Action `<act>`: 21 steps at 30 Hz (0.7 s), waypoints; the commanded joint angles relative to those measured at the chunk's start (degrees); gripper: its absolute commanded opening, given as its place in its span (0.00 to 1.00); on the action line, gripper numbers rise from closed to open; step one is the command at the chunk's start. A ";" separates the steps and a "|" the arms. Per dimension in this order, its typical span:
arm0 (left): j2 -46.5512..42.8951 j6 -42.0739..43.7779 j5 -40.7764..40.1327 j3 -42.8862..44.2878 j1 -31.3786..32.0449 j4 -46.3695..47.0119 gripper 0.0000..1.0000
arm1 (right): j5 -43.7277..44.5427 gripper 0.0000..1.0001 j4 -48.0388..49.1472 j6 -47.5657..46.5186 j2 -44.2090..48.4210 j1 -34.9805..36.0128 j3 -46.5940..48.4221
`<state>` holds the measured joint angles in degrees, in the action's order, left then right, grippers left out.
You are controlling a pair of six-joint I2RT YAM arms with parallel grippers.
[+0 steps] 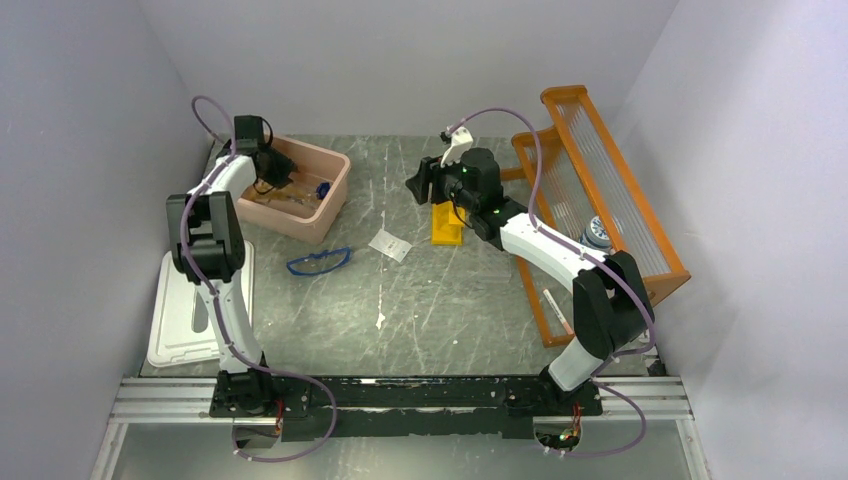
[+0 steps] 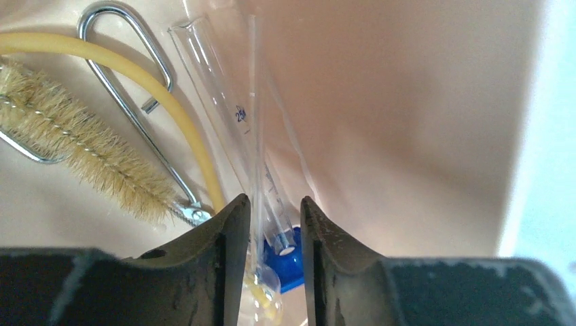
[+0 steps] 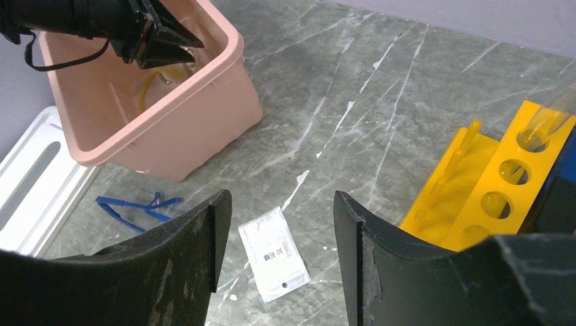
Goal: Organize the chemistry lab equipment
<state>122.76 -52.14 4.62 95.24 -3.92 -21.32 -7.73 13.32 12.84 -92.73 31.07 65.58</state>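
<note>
The left gripper [image 2: 274,201] is narrowly parted inside the pink tub [image 2: 421,136]. Its jaws straddle clear glass tubes [image 2: 227,102] that run ahead of it along the tub floor, and I cannot tell whether either jaw touches glass. A blue cap [image 2: 291,263] lies just under the tips, with amber rubber tubing [image 2: 136,75] and a wire tube brush [image 2: 88,149] off to the left. The tubes look light, stiff, slick and breakable, so a gentle hold at mid-length seems safest.

The right gripper [image 3: 278,210], jaws wide and empty, hovers over the table [image 3: 380,88] with the white packet [image 3: 272,255] out ahead of it. The packet is thin and limp and is probably best pinched at an edge.
</note>
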 commanded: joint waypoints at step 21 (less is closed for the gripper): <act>-38.43 27.02 -0.50 -9.17 2.82 -5.26 0.57 | -4.15 0.60 -4.74 -10.62 -12.25 14.48 6.47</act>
<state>88.03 -30.65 1.93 87.46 -3.09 -24.97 -9.65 8.40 9.02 -101.82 41.76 69.49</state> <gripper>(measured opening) 0.572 0.601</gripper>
